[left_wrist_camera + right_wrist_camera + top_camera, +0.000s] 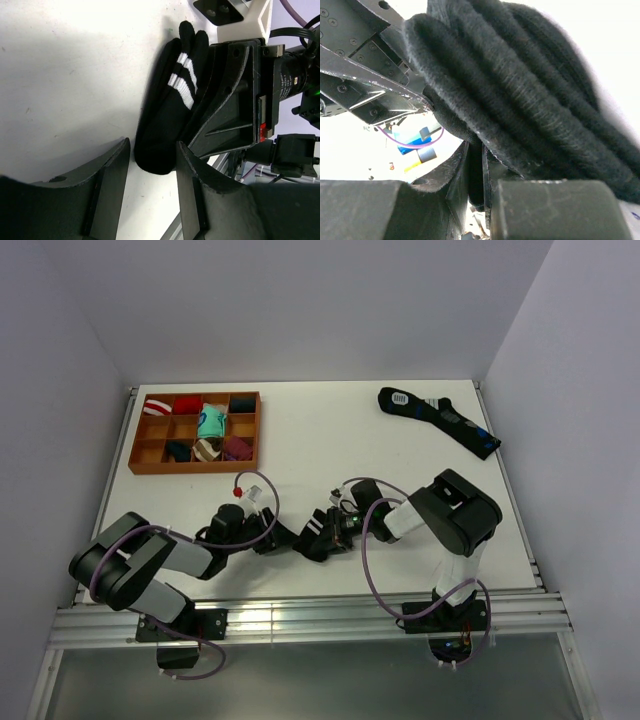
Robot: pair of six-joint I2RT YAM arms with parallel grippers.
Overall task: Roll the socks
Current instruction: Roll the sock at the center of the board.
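Right gripper (476, 165) pinches the 2-striped sock (167, 115); left gripper (152, 150) stands spread around its end, lower centre.

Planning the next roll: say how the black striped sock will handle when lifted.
Probably floppy: the black striped sock bunches in soft folds where the right end effector pinches it. Likely grippy, not slippery, given its fuzzy ribbed knit. Its loose layers may unfurl if released.

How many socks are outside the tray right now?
2. The black striped sock is at front centre, pinched in the right pincer; the long dark sock lies at the far right. The striped one's folds may hide another.
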